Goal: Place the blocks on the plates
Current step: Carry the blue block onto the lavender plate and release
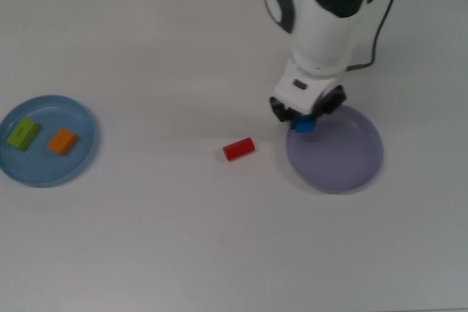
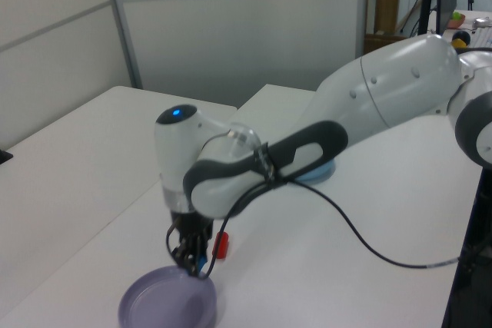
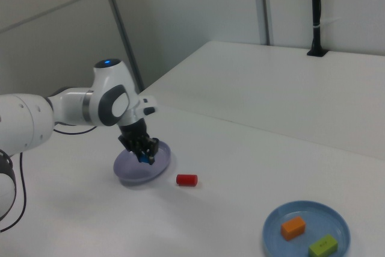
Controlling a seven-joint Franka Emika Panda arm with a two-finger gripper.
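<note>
My gripper point(image 1: 306, 123) point(image 2: 197, 267) point(image 3: 145, 157) is shut on the blue cube point(image 1: 304, 126) point(image 3: 145, 159) and holds it just above the top view's left rim of the lavender plate point(image 1: 344, 157) point(image 2: 157, 310) point(image 3: 129, 170). On the table between the two plates the red cylinder point(image 1: 238, 149) point(image 2: 221, 246) point(image 3: 187, 180) lies on its side. The light blue plate point(image 1: 62, 166) point(image 3: 292, 247) at the top view's far left holds the lime-green block point(image 1: 23, 134) point(image 3: 323, 245) and the orange block point(image 1: 63, 141) point(image 3: 293, 227).
The arm's black cable point(image 1: 384, 12) point(image 2: 361, 238) hangs from the wrist over the white table point(image 1: 183, 239). Grey wall panels point(image 2: 231, 28) stand behind the table, and a black post point(image 3: 316, 10) rises at its far edge in the right view.
</note>
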